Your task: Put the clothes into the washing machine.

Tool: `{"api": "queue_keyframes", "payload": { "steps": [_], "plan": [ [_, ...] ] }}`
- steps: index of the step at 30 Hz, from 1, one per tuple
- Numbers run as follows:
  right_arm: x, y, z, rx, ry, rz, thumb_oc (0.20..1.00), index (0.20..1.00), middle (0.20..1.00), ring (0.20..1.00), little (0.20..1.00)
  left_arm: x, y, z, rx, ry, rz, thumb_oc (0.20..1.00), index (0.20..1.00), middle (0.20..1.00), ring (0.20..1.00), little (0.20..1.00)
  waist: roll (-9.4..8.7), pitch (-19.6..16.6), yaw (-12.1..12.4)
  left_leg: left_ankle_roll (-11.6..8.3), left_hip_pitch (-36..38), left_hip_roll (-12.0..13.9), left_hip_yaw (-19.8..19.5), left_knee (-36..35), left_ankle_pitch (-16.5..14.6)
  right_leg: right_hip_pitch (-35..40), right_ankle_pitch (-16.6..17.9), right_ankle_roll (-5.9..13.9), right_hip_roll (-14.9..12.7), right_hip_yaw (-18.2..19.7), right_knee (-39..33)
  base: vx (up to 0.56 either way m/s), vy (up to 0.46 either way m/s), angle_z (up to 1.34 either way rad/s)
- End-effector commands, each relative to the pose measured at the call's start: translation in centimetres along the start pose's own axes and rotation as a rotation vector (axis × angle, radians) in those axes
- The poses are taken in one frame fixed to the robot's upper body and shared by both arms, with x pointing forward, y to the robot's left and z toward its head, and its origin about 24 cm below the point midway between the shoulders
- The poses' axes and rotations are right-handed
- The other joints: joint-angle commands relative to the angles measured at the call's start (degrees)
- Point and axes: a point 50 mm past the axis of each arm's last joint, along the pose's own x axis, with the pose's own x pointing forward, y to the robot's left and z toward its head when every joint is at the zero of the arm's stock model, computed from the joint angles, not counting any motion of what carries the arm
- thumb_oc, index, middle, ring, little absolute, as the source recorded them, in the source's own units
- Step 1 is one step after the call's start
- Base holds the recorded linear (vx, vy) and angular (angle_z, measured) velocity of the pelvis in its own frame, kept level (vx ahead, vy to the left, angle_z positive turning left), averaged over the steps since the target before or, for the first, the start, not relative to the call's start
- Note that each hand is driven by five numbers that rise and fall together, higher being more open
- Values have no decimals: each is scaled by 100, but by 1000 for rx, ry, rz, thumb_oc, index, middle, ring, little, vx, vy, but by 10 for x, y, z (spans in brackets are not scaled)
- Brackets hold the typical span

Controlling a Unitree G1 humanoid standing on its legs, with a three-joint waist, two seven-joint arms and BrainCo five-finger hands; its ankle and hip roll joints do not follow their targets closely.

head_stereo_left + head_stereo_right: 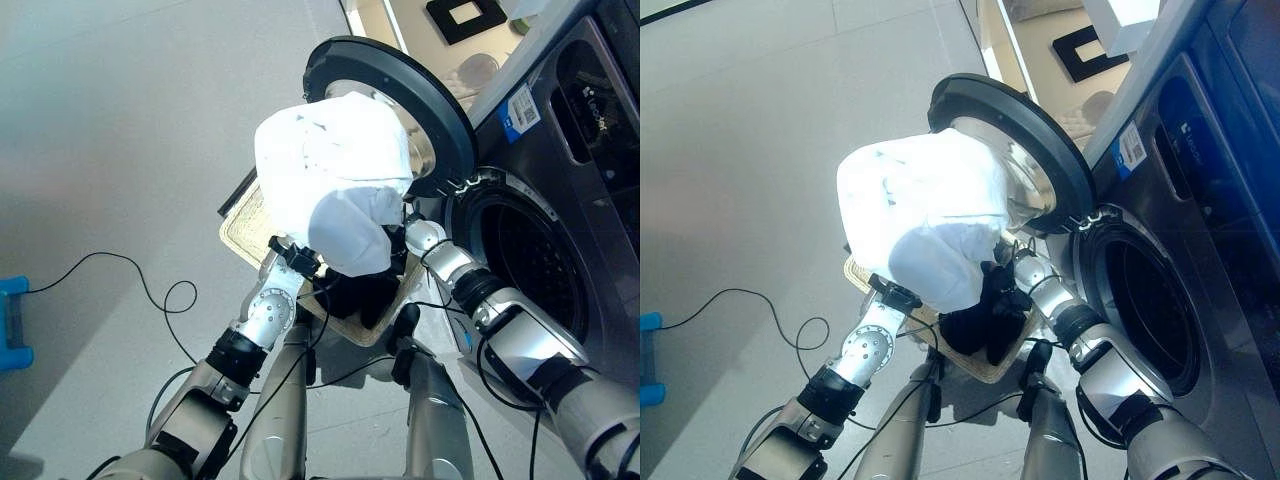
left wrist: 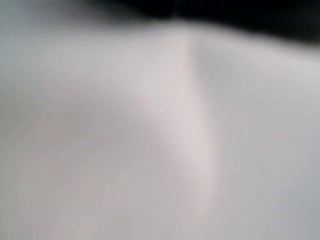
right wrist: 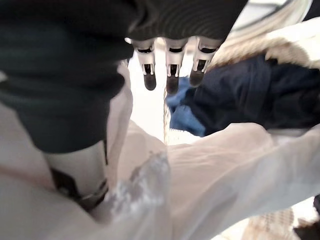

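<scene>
Left hand is hidden under the white garment [image 1: 335,165], so I cannot tell its grip; the big bright bundle hangs lifted above the woven basket [image 1: 245,230]. Right hand [image 3: 170,70] reaches beside it with straight fingers, holding nothing. Beyond it, the washing machine [image 1: 1200,250] drum is open.

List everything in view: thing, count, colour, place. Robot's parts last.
White garment: one, white, lifted above the basket, draped over the left hand.
Dark clothes: a heap, black and navy with a blue piece, in the basket.
Basket: one, tan woven, on the floor before the washer.
Washer: one, dark grey, at right, drum open.
Door: one, round, dark-rimmed, swung open behind the garment.
Blue object: one, on the floor at far left.
Left hand: under the white garment, fingers hidden.
Right hand: fingers straight, above the clothes by the basket.
</scene>
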Motion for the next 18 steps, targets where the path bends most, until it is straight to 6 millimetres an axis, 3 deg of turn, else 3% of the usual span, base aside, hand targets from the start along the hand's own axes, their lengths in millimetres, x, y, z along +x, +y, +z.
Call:
{"api": "queue_keyframes", "payload": {
  "steps": [1,4,6,8,9,10,12,13,14,18],
  "plan": [
    [16,-2,42,-17,-161,78,1000,1000,1000,1000,1000,40,-51,3,-84,-103,-262,200,200,200,200,200,351,-126,85,146,-58,-618,299,300,-591,214,-143,358,141,-209,-91,23,-6,4],
    [21,11,46,20,-179,169,1000,1000,1000,1000,1000,43,-53,1,-82,-112,-260,200,200,200,200,200,355,-126,97,144,-73,-630,289,311,-587,205,-136,359,136,-206,-92,0,0,0],
    [23,28,49,135,-210,282,1000,1000,1000,1000,1000,45,-52,0,-52,-127,-238,200,200,200,200,200,357,-126,102,145,-102,-632,305,311,-574,183,-135,359,123,-229,-83,0,0,0],
    [23,28,49,135,-210,282,1000,1000,1000,1000,1000,45,-52,0,-52,-127,-238,200,200,200,200,200,357,-126,102,145,-102,-632,305,311,-574,183,-135,359,123,-229,-83,0,0,0],
    [21,32,49,303,-263,299,341,341,341,341,341,44,-49,0,-18,-135,-207,200,200,200,200,200,355,-126,93,147,-118,-624,305,340,-575,167,-139,357,114,-225,-48,36,0,3],
    [20,33,49,433,-303,297,200,200,200,200,200,43,-46,2,18,-142,-190,200,200,200,200,200,356,-126,84,141,-123,-622,315,350,-580,159,-148,360,112,-221,-37,37,1,5],
    [19,32,49,501,-327,286,200,200,200,200,200,42,-45,3,34,-144,-182,200,200,200,200,200,356,-126,79,138,-126,-624,317,354,-582,157,-151,362,115,-218,-36,14,7,7],
    [14,26,47,699,-422,227,200,200,200,200,200,40,-38,10,92,-155,-141,200,200,200,200,200,353,-126,47,126,-152,-631,316,369,-592,133,-166,367,136,-184,-33,17,15,6],
    [11,25,45,757,-457,208,200,200,200,200,200,38,-35,13,117,-160,-124,200,200,200,200,200,348,-126,28,121,-164,-629,320,374,-594,120,-171,371,150,-166,-33,0,0,0],
    [-1,18,41,873,-562,141,200,200,200,200,200,30,-24,26,245,-181,-50,200,200,200,200,200,324,-126,-60,106,-176,-596,373,315,-598,79,-181,375,201,-123,-79,2,33,-3]
  ]
}}
